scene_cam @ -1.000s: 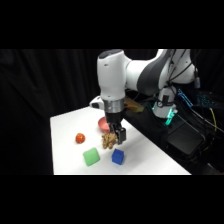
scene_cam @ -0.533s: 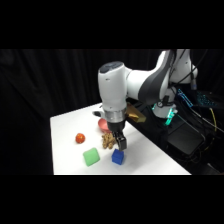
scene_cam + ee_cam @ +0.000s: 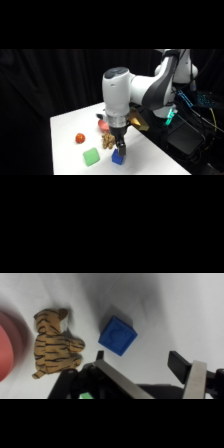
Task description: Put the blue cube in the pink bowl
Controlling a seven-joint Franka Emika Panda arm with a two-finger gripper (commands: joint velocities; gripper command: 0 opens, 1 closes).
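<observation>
White worktop (image 3: 70, 125), claw (image 3: 120, 148) low over the blue cube (image 3: 117, 335).
Claw spread wide, holding nothing; tiger toy (image 3: 54, 344) between cube and pink bowl (image 3: 9, 346).

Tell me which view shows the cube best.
The wrist view: the cube lies whole and unobstructed on the table, its top face and edges plain, beside the toy tiger. In the side view the cube is a small blue patch, its top partly hidden behind the gripper.

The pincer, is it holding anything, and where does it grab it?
Nothing yet. The pincer is open above the table, and the blue cube lies free just ahead of its fingers, untouched.
</observation>
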